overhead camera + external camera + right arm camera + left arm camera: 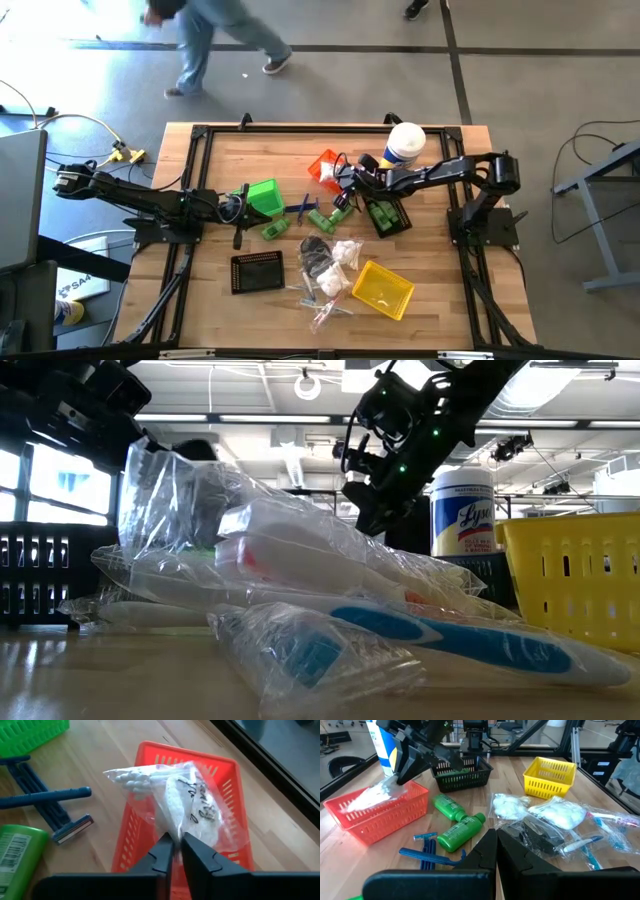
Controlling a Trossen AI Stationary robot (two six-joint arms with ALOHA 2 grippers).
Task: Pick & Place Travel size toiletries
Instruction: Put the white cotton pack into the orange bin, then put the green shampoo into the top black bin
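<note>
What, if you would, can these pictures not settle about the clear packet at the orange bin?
- Clear plastic packet of white swabs: right gripper covers its near edge, so a grip or release is unclear.
- Orange slatted bin: high view, arm overhangs it.
- Packet print: too blurred to read.

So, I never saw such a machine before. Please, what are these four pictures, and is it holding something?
It is a robot with two dark arms at a wooden table. One picture looks down from above, one looks level across the tabletop, and two come from cameras on the wrists. The right tool is over the orange bin, its fingers pinching a clear packet of white items, perhaps just letting go. The left tool waits shut, holding nothing. On the table lie green bottles, blue razors, wrapped toothbrushes and a yellow bin.
</note>
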